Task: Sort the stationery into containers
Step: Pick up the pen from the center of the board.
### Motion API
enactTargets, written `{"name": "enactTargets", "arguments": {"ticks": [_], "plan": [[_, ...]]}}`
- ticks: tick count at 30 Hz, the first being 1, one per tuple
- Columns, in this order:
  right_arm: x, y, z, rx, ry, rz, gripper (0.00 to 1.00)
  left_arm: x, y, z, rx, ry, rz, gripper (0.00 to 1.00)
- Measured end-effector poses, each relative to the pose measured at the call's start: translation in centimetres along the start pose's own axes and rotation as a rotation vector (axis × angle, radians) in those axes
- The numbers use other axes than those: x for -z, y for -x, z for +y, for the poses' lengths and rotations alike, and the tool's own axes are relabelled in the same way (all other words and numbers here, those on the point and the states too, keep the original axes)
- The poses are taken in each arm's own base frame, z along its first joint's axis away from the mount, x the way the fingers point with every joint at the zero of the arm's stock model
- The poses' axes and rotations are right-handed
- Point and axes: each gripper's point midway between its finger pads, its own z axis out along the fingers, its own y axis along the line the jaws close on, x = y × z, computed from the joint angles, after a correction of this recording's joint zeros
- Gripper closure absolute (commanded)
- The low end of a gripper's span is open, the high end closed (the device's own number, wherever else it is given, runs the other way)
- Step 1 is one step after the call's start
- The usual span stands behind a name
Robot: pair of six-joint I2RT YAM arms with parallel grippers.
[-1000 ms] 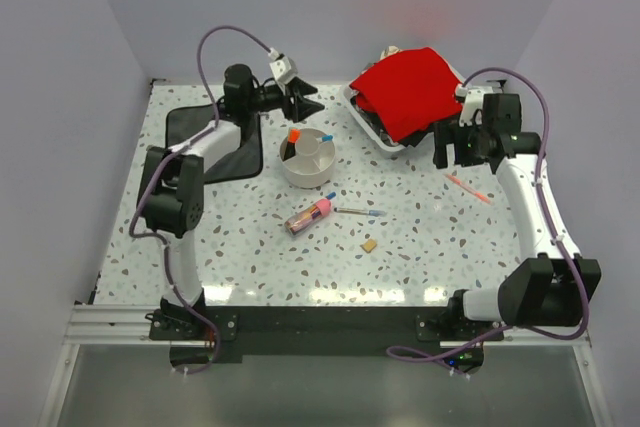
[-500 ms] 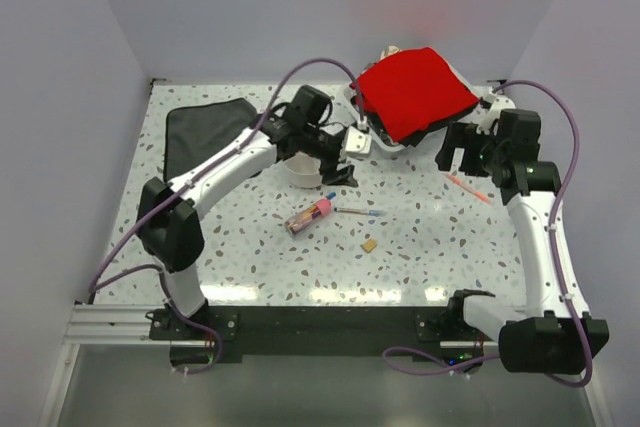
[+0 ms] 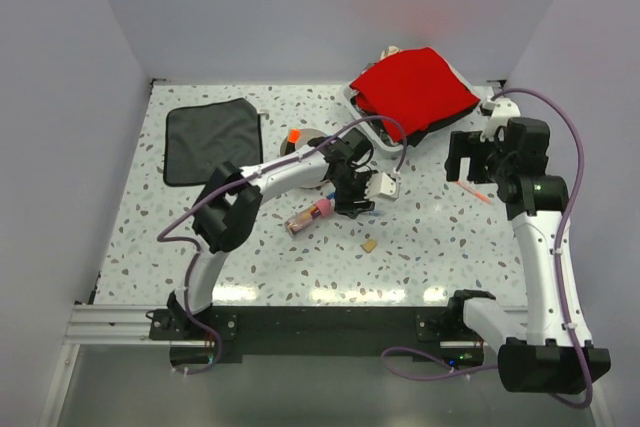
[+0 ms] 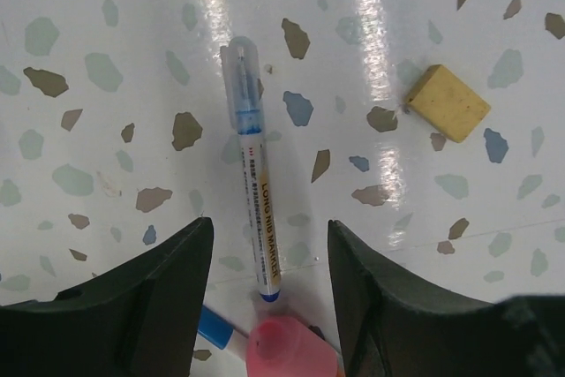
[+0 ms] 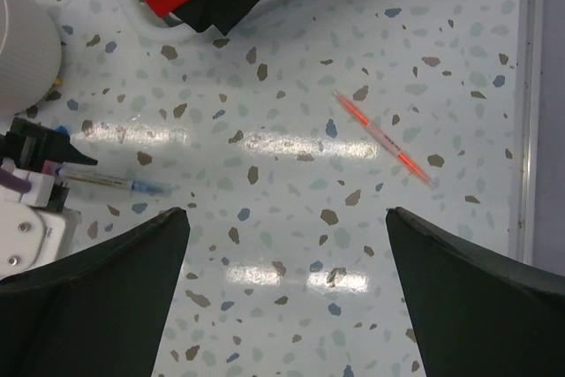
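My left gripper [image 3: 356, 197] is open and empty, low over the table's middle. Between its jaws in the left wrist view [image 4: 269, 246] lies a thin blue-tipped pen [image 4: 252, 184], not touched. The fat stick's pink cap [image 4: 287, 349] and a second pen's blue tip [image 4: 214, 327] show just below. The tan eraser [image 4: 448, 102] [image 3: 369, 244] lies to the right. The pink-capped stick [image 3: 308, 217] lies left of the gripper. The off-white bowl [image 5: 22, 41] is mostly hidden behind my left arm in the top view; an orange highlighter [image 3: 294, 134] stands in it. My right gripper [image 3: 470, 161] is open and empty, raised at the right [image 5: 287, 218].
A thin orange pen [image 3: 470, 188] [image 5: 384, 137] lies below my right gripper. A white tray with red cloth [image 3: 412, 92] stands at the back right. A black cloth [image 3: 212, 139] lies at the back left. The table's right edge [image 5: 527, 130] is close.
My left arm swung from the back middle down to the pens at the table's middle. My right arm shifted slightly and stays raised and open.
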Motion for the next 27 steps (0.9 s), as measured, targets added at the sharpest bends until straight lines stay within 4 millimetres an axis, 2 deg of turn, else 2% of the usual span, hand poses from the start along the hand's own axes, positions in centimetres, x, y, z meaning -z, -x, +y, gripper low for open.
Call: {"name": "enactTargets", "arguments": {"ticks": [7,15,23,27], "plan": [[-0.1,-0.7,0.0,-0.001,0.001,0.013,0.01,-1.6,-1.0,1.5,0.042,0.022,0.029,0.49],[-0.2,-1.1,-0.1,0.025,-0.001,0.019,0.01,-3.4,-1.1,2.7,0.059,0.032,0.031,0.56],[-0.3,-1.9,-0.2,0.032,-0.004,0.036,0.01,-3.9,-0.4,2.1,0.041,0.023,0.030,0.61],[-0.4,-2.2,-0.5,0.031,-0.020,0.044,0.01,-4.2,-0.2,1.8,0.035,0.014,0.026,0.67]]}}
